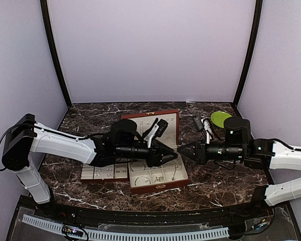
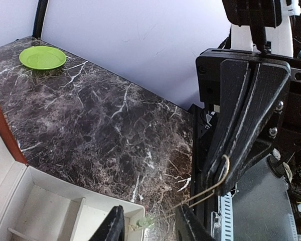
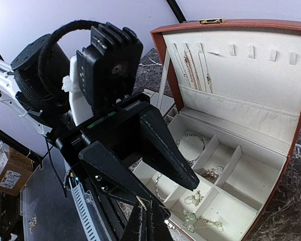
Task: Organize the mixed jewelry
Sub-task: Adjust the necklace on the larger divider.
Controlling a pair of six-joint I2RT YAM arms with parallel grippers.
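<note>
The jewelry lies in the open red-brown box [image 1: 163, 187], which also shows in the right wrist view [image 3: 293, 145]. My right gripper [image 3: 149, 222] is shut on a fine golden chain [image 3: 142, 203]. The chain runs down to pale green pendants [image 3: 190, 217] in the box's front compartment. In the left wrist view the chain [image 2: 224, 168] hooks over the shut right gripper [image 2: 216, 185] and leads to the green pendant [image 2: 146, 221]. My left gripper [image 2: 149, 224] is open, its jaws on either side of that chain over the box corner. Both grippers meet above the box's right edge [image 1: 178, 151].
A bracelet [image 3: 193, 143], small rings [image 3: 210, 173] and lid-hung chains [image 3: 190, 65] are in the box. A cream-lined tray [image 1: 104, 172] lies left of it. A lime-green plate [image 1: 220, 118] sits at the back right, also in the left wrist view [image 2: 42, 57].
</note>
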